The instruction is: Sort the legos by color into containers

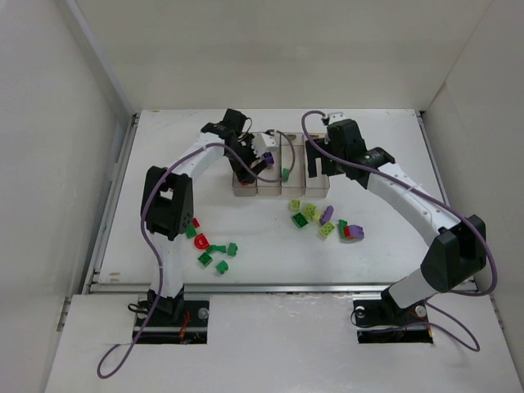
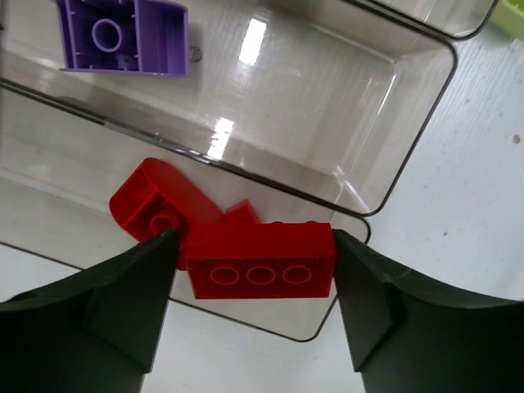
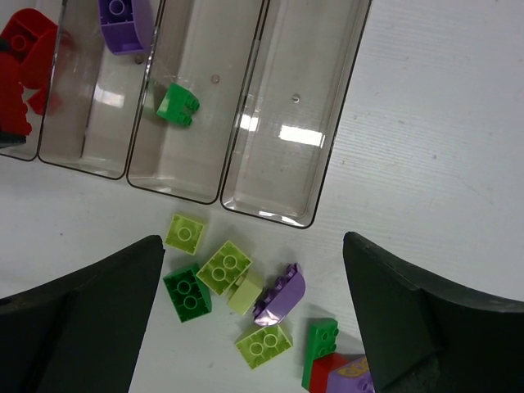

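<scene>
My left gripper (image 2: 255,262) is opening around a red three-stud brick (image 2: 260,274) over the near end of the leftmost container (image 2: 270,323). A curved red brick (image 2: 155,205) lies in that container and a purple brick (image 2: 123,33) in the one beside it. The four joined containers (image 1: 280,176) stand at mid-table. In the right wrist view the third container holds a bright green brick (image 3: 178,105), and the fourth container (image 3: 295,106) has nothing in it. My right gripper (image 3: 254,237) is open and empty above loose bricks: yellow-green (image 3: 225,266), dark green (image 3: 187,292), purple (image 3: 281,293).
A second loose group lies nearer the left arm: red bricks (image 1: 196,237) and dark green bricks (image 1: 217,254). More bricks, a green (image 3: 321,340) and a red-and-purple stack (image 3: 344,377), lie under the right gripper. White walls enclose the table on three sides.
</scene>
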You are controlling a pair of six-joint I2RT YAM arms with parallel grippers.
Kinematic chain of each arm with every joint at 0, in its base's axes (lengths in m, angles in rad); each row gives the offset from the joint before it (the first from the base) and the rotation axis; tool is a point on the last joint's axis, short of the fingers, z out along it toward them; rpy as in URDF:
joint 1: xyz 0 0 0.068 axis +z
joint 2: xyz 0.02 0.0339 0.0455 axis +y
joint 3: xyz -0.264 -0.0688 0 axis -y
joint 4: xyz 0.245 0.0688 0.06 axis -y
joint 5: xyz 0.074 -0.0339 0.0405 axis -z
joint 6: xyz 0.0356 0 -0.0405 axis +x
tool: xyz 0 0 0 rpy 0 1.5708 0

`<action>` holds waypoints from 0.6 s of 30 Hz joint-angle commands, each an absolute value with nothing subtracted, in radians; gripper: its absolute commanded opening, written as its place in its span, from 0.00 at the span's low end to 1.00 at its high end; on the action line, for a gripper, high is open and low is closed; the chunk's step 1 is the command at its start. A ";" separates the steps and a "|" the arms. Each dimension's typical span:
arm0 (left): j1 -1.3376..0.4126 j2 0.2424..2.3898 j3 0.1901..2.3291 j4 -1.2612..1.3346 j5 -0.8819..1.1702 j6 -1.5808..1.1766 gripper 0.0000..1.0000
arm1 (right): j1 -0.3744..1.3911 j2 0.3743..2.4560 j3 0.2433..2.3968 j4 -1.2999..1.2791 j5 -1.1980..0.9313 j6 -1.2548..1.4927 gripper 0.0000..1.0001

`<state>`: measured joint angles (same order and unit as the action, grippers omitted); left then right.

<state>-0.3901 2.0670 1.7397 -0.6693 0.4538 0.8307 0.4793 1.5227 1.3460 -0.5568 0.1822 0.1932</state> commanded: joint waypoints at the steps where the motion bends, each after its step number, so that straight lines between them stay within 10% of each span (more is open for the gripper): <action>1: -0.380 2.019 1.733 -0.687 0.448 0.853 0.71 | 0.485 1.496 1.379 -0.499 0.163 0.181 0.95; 5: -0.380 1.979 1.743 -0.678 0.469 0.830 1.00 | 0.485 1.496 1.379 -0.508 0.152 0.181 0.95; 18: -0.350 1.815 1.703 -0.488 0.210 0.572 1.00 | 0.485 1.486 1.388 -0.517 0.133 0.181 0.95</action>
